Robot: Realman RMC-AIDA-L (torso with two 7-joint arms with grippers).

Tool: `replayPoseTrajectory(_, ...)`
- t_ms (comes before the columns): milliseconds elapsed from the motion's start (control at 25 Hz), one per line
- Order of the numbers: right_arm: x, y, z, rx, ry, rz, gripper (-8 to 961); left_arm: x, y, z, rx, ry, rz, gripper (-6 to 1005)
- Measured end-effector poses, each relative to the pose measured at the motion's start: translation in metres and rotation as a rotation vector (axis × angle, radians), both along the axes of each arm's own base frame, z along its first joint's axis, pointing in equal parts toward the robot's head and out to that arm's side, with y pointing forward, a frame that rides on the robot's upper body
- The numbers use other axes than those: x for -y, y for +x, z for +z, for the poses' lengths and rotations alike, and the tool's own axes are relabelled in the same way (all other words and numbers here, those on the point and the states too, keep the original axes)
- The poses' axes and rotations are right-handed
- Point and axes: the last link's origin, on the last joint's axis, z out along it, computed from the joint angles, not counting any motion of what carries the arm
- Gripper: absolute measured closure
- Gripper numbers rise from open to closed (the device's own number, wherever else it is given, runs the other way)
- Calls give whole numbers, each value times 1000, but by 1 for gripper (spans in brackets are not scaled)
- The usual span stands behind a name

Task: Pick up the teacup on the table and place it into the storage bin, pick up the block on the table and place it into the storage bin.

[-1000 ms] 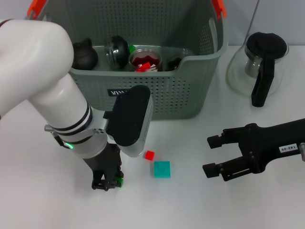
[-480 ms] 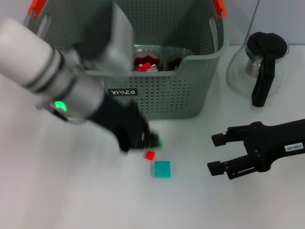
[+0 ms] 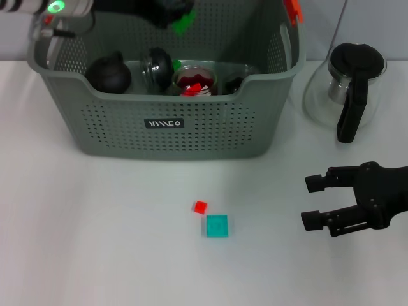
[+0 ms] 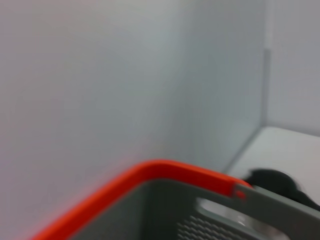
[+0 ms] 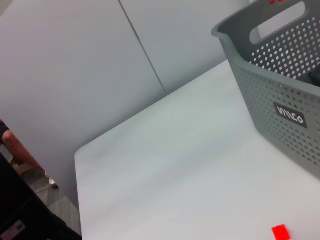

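Note:
The storage bin point(image 3: 210, 131) stands at the back of the table; its wall with the black label point(image 5: 290, 114) also shows in the right wrist view. My left gripper point(image 3: 171, 14) hangs above the bin's back, shut on a small green block point(image 3: 184, 24). Inside the bin stands a glass teacup point(image 3: 193, 80) holding red pieces. A small red block point(image 3: 200, 206) and a teal block point(image 3: 217, 225) lie on the table in front of the bin; the red block point(image 5: 280, 231) appears in the right wrist view too. My right gripper point(image 3: 311, 202) hovers open to their right.
A black teapot point(image 3: 109, 74) and a glass jar point(image 3: 155, 64) lie in the bin. A glass kettle with a black handle point(image 3: 348, 89) stands at the back right. The left wrist view shows the bin's orange clip point(image 4: 150, 170) against a grey wall.
My left arm rose from the table in front of the bin to above its back, the green block going with it. My right gripper drew back to the right.

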Motion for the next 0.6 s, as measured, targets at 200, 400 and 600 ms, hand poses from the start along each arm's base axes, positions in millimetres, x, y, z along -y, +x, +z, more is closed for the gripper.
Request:
replayPoseTrajectory(200,1,0,-3,-3,-8,8,8,-23,6,-12,38,55,53,838)
replayPoseTrajectory(400,1,2,-4,-6,1,15,8,-16,16,-7,77,13,49,626)
replayPoseTrajectory(600,2,7,-4,-15,1,-6,8,49,29,-12,-14,-292,-169,414)
